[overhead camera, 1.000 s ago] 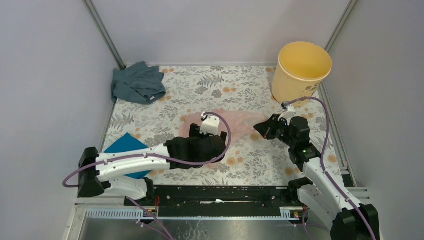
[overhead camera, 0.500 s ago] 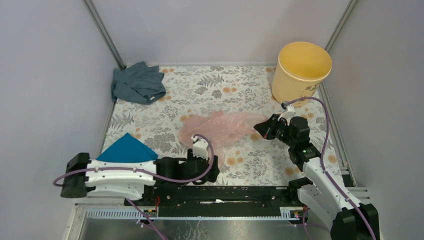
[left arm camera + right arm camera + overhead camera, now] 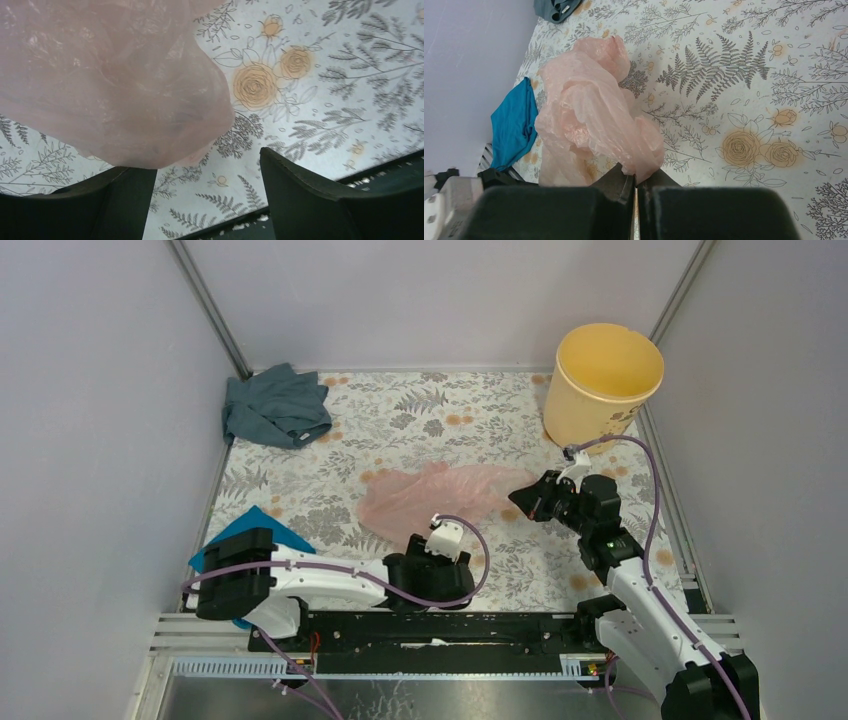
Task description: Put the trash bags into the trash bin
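Pink bag [image 3: 430, 495] spread on worktop [image 3: 400, 420], corner pinched in right claw [image 3: 636, 186], pressed together on film. Left claw [image 3: 200, 167] spread, bag edge just ahead, contact unclear. Bag judged light, limp, slippery; bunched fold best gripped. Bin [image 3: 575, 425] well beyond right claw.

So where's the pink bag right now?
From above, the pink bag lies mid-table on the flowery tablecloth, its right end pinched in the right gripper, with the yellow bucket beyond it at the far right corner.
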{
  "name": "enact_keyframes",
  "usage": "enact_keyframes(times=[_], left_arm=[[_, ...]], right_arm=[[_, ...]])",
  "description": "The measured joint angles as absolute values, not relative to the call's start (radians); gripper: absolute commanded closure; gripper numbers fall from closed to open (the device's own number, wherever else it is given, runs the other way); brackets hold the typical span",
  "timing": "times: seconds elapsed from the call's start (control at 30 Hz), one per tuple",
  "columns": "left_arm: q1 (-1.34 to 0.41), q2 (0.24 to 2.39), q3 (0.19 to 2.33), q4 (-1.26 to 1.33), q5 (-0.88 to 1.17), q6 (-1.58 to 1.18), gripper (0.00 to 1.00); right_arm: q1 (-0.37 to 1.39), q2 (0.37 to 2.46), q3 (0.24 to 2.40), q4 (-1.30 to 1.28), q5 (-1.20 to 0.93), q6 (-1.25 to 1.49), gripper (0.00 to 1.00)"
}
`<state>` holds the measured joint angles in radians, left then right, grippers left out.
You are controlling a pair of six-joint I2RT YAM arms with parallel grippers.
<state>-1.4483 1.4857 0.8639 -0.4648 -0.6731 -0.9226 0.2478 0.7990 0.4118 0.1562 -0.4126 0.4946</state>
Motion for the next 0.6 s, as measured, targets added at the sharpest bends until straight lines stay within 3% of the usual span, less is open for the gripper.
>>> enact_keyframes(times=[0.6], left_arm=[[-1.343, 1.604, 0.862, -0.339, -0.592, -0.824, 0.36]], right_arm=[[0.248, 0.794, 0.412, 0.147, -0.412, 0.473, 1.00]])
